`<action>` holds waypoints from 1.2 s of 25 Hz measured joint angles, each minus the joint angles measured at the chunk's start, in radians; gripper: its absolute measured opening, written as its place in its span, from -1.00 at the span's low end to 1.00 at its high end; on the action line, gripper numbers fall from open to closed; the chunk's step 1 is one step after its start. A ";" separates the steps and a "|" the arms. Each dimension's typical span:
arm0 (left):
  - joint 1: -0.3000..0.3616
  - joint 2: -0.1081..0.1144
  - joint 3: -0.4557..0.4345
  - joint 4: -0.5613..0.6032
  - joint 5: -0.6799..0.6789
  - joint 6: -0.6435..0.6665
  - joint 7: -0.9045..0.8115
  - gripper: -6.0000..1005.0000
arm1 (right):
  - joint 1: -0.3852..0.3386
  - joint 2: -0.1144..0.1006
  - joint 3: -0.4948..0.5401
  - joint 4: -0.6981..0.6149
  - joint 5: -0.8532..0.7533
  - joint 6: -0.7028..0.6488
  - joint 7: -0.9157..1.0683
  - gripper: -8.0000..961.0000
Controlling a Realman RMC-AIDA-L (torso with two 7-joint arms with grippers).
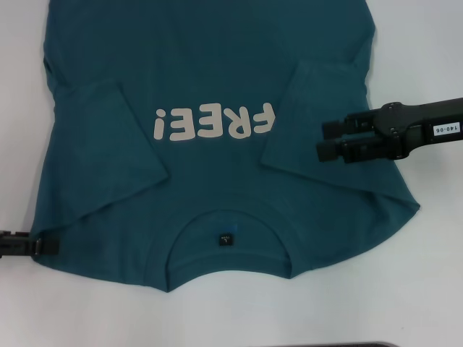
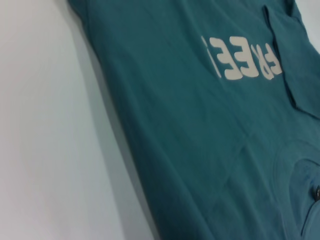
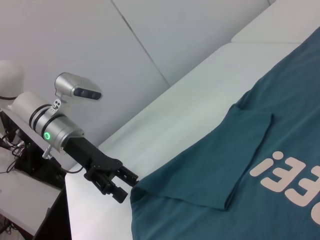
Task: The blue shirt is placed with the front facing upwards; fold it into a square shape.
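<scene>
The blue shirt lies flat on the white table, front up, with the cream "FREE!" lettering showing and the neck label towards me. Both short sleeves are folded inward over the chest. My left gripper sits low at the shirt's near left shoulder edge, fingers apart, with its tips at the cloth. The right wrist view shows that left gripper at the shirt's corner. My right gripper hovers open over the folded right sleeve, holding nothing. The left wrist view shows only the shirt and bare white table.
Bare white table surrounds the shirt on the right and near sides. A dark strip lies at the near table edge. In the right wrist view the table's edge drops off beside the left arm.
</scene>
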 joint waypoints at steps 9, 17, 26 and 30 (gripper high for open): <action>-0.005 -0.010 0.011 0.007 0.004 -0.006 0.001 0.74 | 0.000 0.000 0.000 0.000 0.000 0.001 0.000 0.46; -0.009 -0.012 0.014 0.009 0.011 -0.013 0.000 0.74 | -0.002 0.000 0.000 0.000 0.000 0.001 0.000 0.46; -0.013 -0.013 0.012 0.014 0.034 -0.040 -0.017 0.57 | -0.002 0.000 0.004 0.002 0.002 0.006 0.000 0.46; -0.019 -0.013 0.010 0.019 0.052 -0.051 -0.022 0.42 | -0.002 0.000 0.013 0.004 0.002 0.011 0.000 0.45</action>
